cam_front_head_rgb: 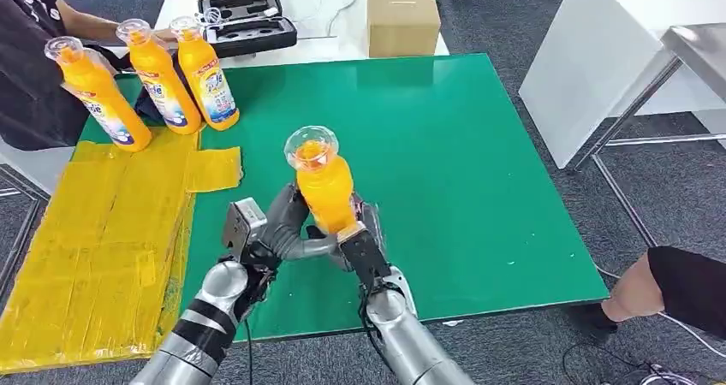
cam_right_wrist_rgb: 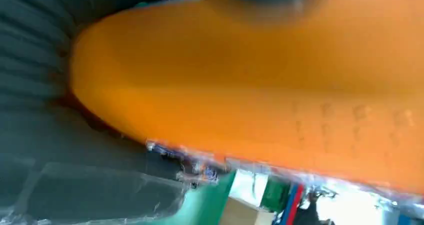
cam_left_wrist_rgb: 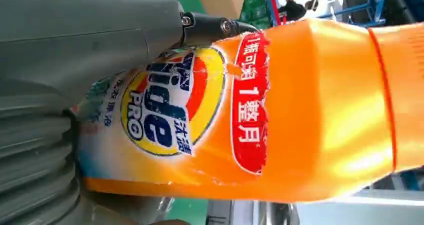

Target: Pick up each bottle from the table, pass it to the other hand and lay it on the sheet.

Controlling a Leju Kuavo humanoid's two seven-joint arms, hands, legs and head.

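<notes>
An orange detergent bottle (cam_front_head_rgb: 324,184) with a clear cap stands upright over the middle of the green table top (cam_front_head_rgb: 479,162). My left hand (cam_front_head_rgb: 274,231) is open beside its lower part on one side, and my right hand (cam_front_head_rgb: 364,248) grips it from the other. Up close, the left wrist view has the labelled bottle (cam_left_wrist_rgb: 300,110) lying against my left hand (cam_left_wrist_rgb: 75,45). In the right wrist view the bottle's orange body (cam_right_wrist_rgb: 260,95) presses against my right hand (cam_right_wrist_rgb: 60,175). The yellow sheet (cam_front_head_rgb: 94,239) covers the table's left side.
Three more orange bottles (cam_front_head_rgb: 98,94) (cam_front_head_rgb: 160,77) (cam_front_head_rgb: 207,73) stand at the sheet's far end, beside a person's arm (cam_front_head_rgb: 81,21). Behind the table are a black case (cam_front_head_rgb: 246,17) and a cardboard box (cam_front_head_rgb: 402,17). A person's leg (cam_front_head_rgb: 676,287) is at the right.
</notes>
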